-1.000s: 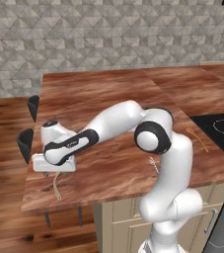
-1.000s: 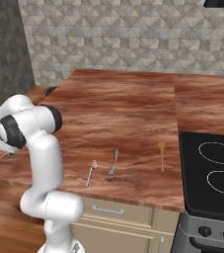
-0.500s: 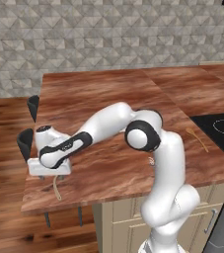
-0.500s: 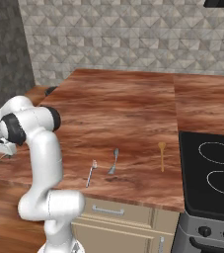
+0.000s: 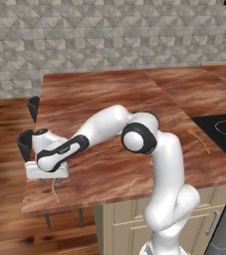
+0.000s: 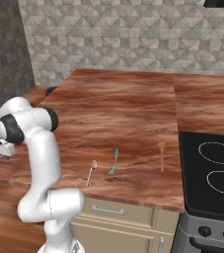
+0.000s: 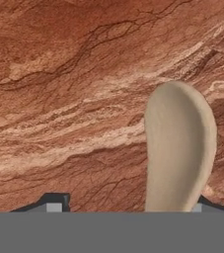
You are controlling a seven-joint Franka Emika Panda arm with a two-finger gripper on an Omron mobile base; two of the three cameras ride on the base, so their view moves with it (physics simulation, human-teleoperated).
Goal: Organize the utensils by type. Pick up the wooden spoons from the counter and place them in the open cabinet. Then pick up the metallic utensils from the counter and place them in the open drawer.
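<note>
My gripper point(image 5: 49, 177) hangs low over the left near corner of the reddish-brown counter point(image 5: 109, 94), pointing down. A pale wooden spoon point(image 5: 53, 190) lies right under it; in the hand view its bowl point(image 7: 180, 148) sits between my wide-apart finger tips point(image 7: 54, 202), close against the right one, and the left tip is not touching it. The gripper point(image 6: 0, 152) is open. A second wooden spoon point(image 6: 162, 155) lies near the stovetop. A silver spoon point(image 6: 114, 161) and a silver fork point(image 6: 91, 173) lie side by side near the counter's front edge.
The black stovetop point(image 6: 212, 168) borders the counter on the right. Two dark chair backs point(image 5: 33, 107) stand just off the counter's left edge, close to my hand. Cream cabinet fronts point(image 5: 129, 214) run below the counter. A grey tiled wall closes the back.
My hand has shifted a little left and down toward the spoon at the counter's corner. The jaws have drawn in slightly. The other utensils have not moved.
</note>
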